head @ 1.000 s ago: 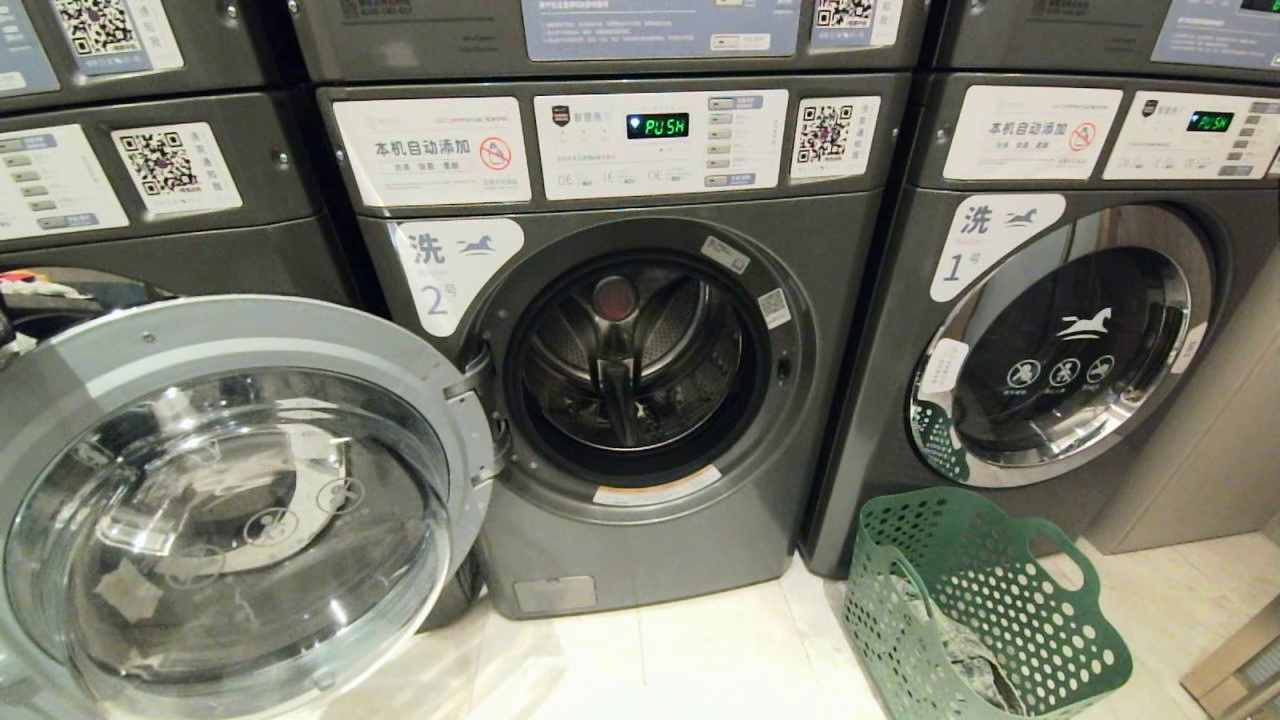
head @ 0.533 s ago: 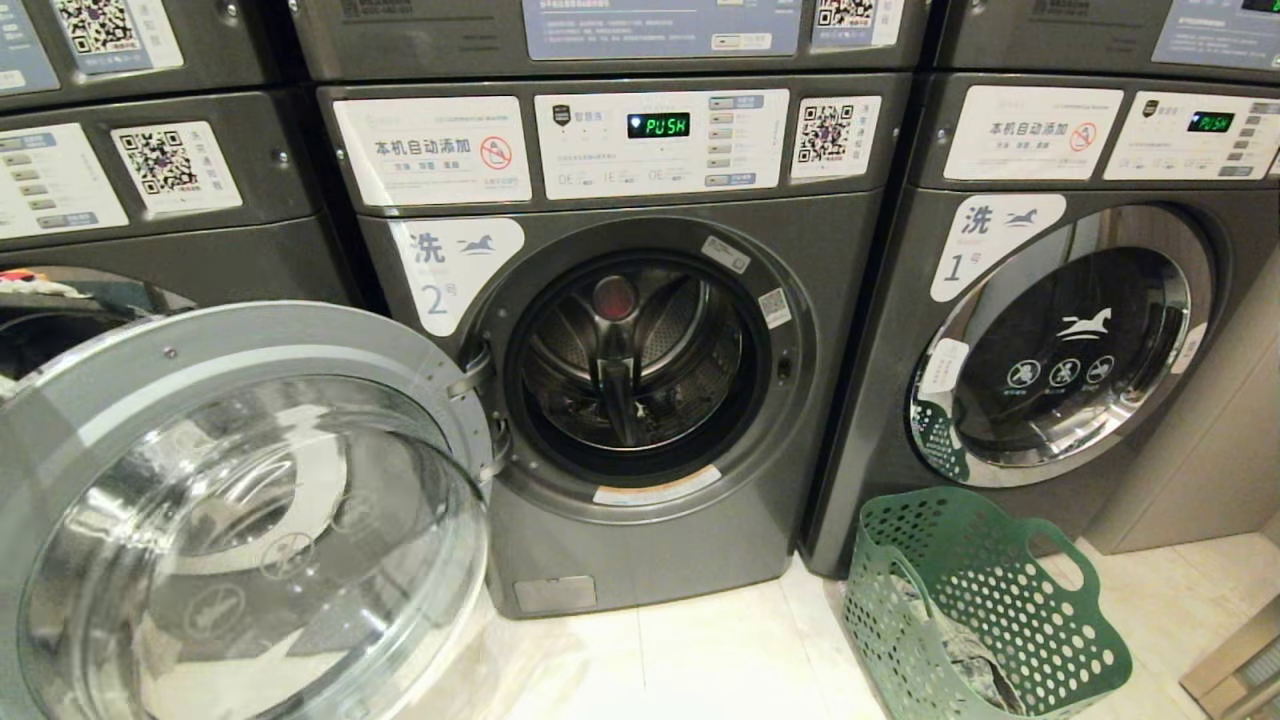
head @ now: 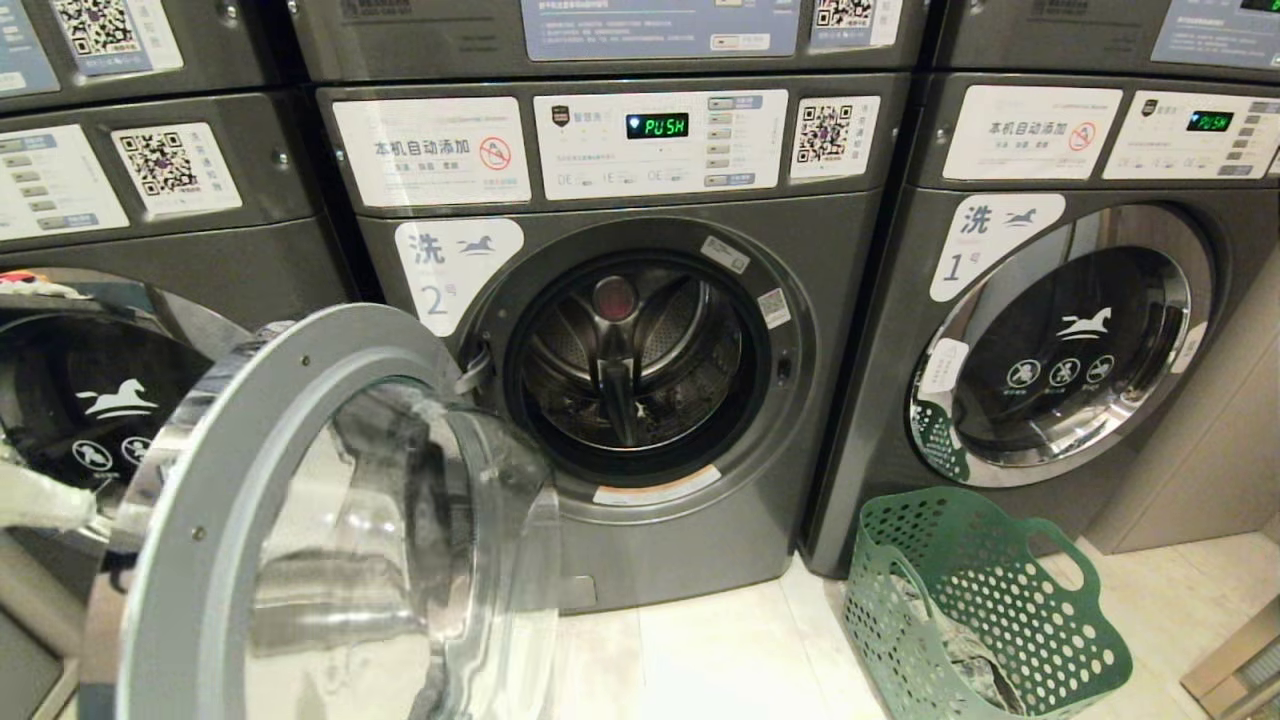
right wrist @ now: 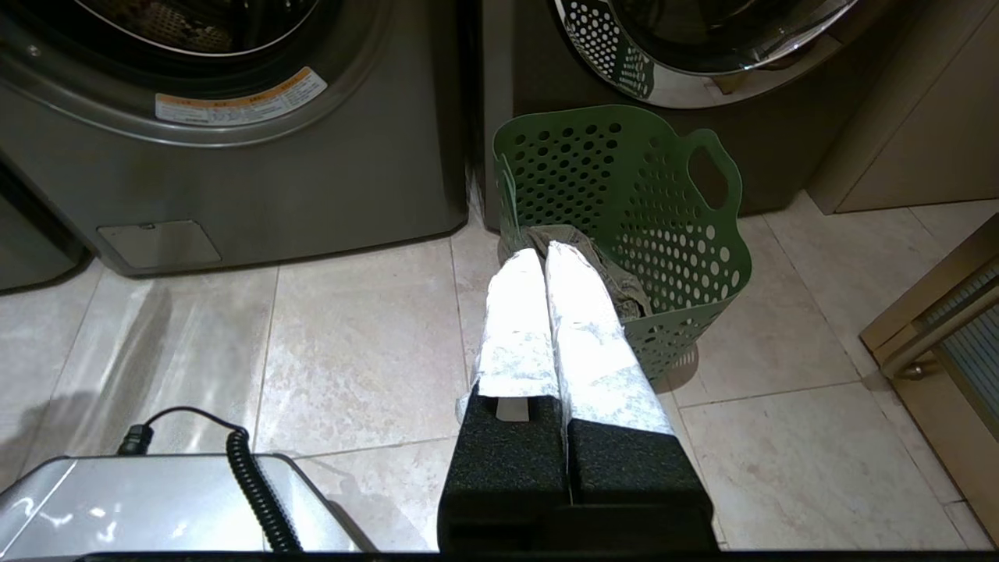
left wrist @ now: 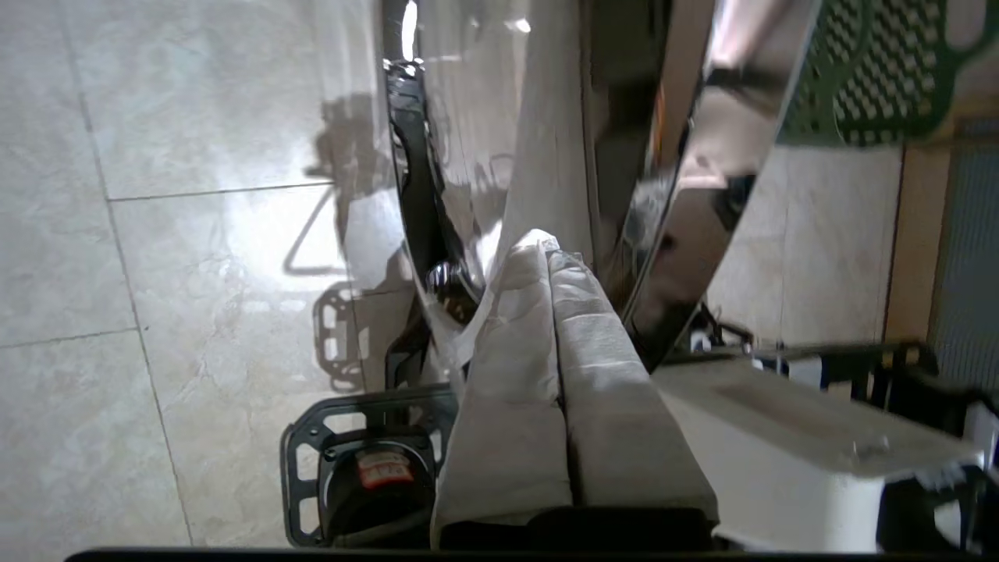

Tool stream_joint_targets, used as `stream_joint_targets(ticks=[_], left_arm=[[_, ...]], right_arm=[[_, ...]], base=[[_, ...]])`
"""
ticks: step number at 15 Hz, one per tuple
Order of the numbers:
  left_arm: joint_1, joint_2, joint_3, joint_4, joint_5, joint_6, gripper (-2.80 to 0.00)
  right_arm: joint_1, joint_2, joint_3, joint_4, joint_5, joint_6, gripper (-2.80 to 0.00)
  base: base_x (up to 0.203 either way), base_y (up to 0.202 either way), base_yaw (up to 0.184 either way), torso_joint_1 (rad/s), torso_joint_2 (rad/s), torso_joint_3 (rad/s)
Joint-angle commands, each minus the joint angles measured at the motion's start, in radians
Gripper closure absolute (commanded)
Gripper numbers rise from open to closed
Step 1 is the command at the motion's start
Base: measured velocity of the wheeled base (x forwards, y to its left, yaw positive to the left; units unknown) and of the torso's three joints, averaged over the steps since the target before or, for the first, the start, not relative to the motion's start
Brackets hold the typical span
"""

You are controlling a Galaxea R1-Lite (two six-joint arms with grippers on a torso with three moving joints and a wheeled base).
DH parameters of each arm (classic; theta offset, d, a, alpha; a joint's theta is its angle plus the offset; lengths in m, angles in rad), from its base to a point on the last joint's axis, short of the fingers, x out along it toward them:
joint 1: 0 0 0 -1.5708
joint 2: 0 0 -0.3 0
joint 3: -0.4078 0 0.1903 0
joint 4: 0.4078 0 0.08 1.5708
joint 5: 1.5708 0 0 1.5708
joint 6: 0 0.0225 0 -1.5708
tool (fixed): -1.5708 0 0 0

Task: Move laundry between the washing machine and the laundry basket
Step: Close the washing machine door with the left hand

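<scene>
The washing machine (head: 640,560) marked "2" stands in the middle with its drum (head: 640,360) exposed. Its round glass door (head: 250,400) hangs half swung, edge-on at the front left. My left gripper (head: 60,502) is behind that door at the far left. In the left wrist view the left gripper (left wrist: 546,248) is shut and empty, its cloth-wrapped tips against the door's chrome rim (left wrist: 702,195). The green laundry basket (head: 1000,600) stands on the floor at the right with laundry (head: 960,650) inside. My right gripper (right wrist: 546,254) hangs shut and empty, low over the floor before the basket (right wrist: 663,234).
Machine "1" (head: 1060,350) with its door closed stands behind the basket, and another like machine (head: 90,400) is at the far left. A wooden panel (head: 1200,450) closes off the right side. My base (right wrist: 156,499) with a coiled cable (right wrist: 250,484) sits on the pale tiles.
The glass door has swung from wide open to about halfway toward the drum opening. The left machine's door now shows behind it, and my left gripper has come into view there.
</scene>
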Motion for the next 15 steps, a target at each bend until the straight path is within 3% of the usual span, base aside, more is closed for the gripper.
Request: stream_joint_targets(ticks=[1,2,4,6,8,13,15], left_arm=[[-0.149,-0.132,0.087,-0.002,-0.015,-0.011,0.0],[-0.2,-0.184,0.14,-0.032,-0.06,-0.018,0.0],[-0.224,-0.262,0.263,-0.193,-0.175,-0.032,0.0],[-0.233,-0.281,0.363,-0.378,-0.158,-0.043,0.0],[-0.291,-0.23,0.393,-0.498,-0.137,-0.044,0.0],[-0.368,-0.059,0.398,-0.756,-0.125,-0.044,0.0],[-0.391,-0.063,0.412,-0.804,-0.064,-0.048,0.0]], right_arm=[[0.0,0.0,0.0,0.002,0.0,0.001,0.0],[0.0,0.0,0.0,0.002,0.0,0.001,0.0],[0.0,0.0,0.0,0.002,0.0,0.001,0.0],[0.0,0.0,0.0,0.002,0.0,-0.002,0.0],[0.0,0.0,0.001,0.002,0.0,-0.008,0.0],[0.0,0.001,-0.007,-0.001,0.01,-0.066,0.0],[0.0,0.03,-0.072,0.002,0.056,-0.108,0.0]], base=[[0.0,0.0,0.0,0.0,0.0,0.0],[0.0,0.0,0.0,0.0,0.0,0.0],[0.0,0.0,0.0,0.0,0.0,0.0],[0.0,0.0,0.0,0.0,0.0,0.0],[0.0,0.0,0.0,0.0,0.0,0.0],[0.0,0.0,0.0,0.0,0.0,0.0],[0.0,0.0,0.0,0.0,0.0,0.0]])
